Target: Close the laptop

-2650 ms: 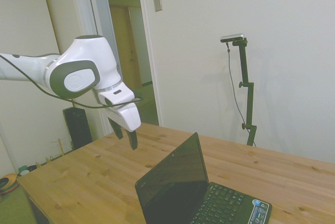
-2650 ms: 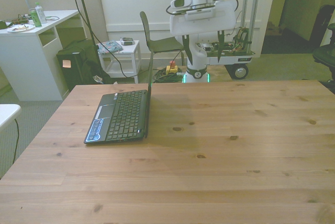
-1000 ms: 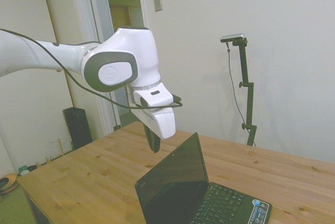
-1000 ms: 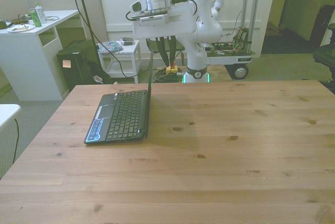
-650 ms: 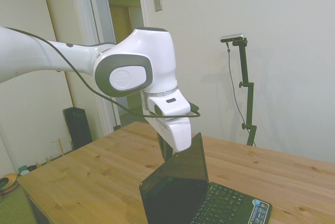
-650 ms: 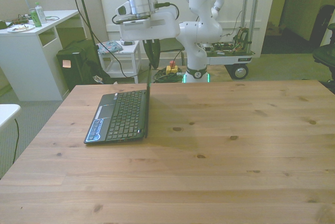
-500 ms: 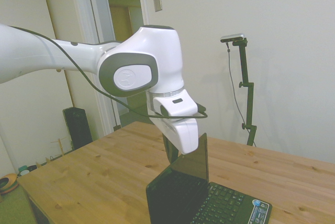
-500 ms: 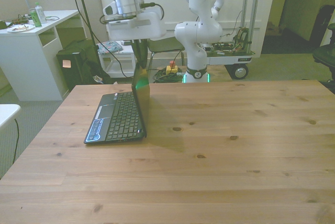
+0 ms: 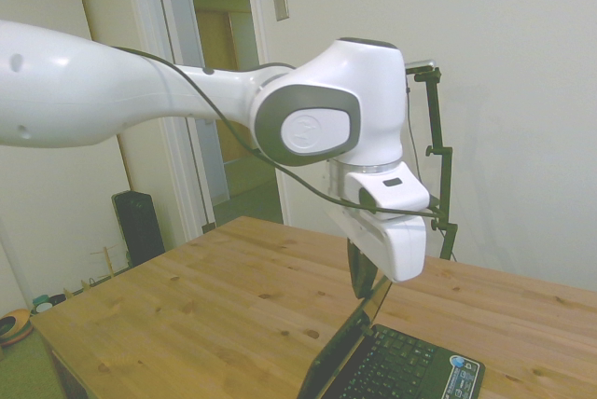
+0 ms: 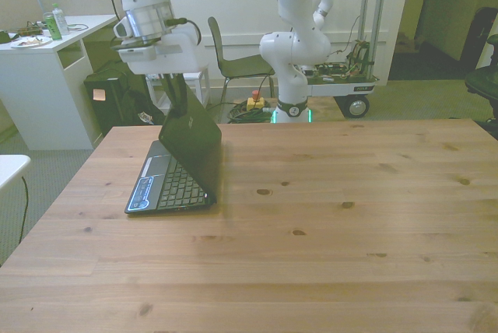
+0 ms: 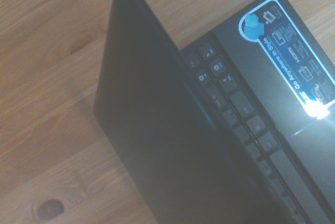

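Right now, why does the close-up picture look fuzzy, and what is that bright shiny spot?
Wrist view: the laptop's lid sits so close that it blurs into a soft dark shape, and light glares white off the sticker. Front view: sharper, with the lid's faint shadow on the table. Side view: soft and even, no glare.

- We see a big wooden table (image 10: 350,224) with dark knots in the wood.
- Behind it, on the front view's left, we see a white desk (image 10: 47,76) with a green can (image 10: 48,23) on top.
- A dark chair (image 10: 233,61) stands behind the table.
- Near the chair we see a small white side table (image 10: 183,84).
- From the side view, we see an open doorway (image 9: 224,91) and a light switch plate (image 9: 281,4) on the wall.
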Tool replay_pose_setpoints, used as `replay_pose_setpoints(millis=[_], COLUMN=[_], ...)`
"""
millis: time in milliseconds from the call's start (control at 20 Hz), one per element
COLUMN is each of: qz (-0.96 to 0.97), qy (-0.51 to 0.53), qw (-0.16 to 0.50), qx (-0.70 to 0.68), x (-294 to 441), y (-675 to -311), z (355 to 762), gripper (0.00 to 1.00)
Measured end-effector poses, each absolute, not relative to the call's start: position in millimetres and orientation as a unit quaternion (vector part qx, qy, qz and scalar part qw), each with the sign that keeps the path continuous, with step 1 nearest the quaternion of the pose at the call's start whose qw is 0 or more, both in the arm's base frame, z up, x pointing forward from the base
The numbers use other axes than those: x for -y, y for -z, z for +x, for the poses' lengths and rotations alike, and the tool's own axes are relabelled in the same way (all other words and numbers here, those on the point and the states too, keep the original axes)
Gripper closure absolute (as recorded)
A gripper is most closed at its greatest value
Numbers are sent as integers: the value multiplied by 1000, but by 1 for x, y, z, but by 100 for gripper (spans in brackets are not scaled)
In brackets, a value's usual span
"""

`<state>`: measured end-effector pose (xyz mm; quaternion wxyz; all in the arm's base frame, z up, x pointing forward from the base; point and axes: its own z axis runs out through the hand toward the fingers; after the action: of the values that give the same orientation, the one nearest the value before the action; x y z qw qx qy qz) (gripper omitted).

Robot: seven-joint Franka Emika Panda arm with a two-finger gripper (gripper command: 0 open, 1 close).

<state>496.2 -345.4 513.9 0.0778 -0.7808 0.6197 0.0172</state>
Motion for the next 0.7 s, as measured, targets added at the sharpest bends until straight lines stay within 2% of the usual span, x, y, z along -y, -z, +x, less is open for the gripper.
replay_pose_setpoints(millis=[250, 700], qz=[-773, -753], qy=[-41, -68], qw=[62, 41], qx=[-630, -653], x=[361, 387], y=[-489, -444], z=[526, 548], gripper=[100, 100])
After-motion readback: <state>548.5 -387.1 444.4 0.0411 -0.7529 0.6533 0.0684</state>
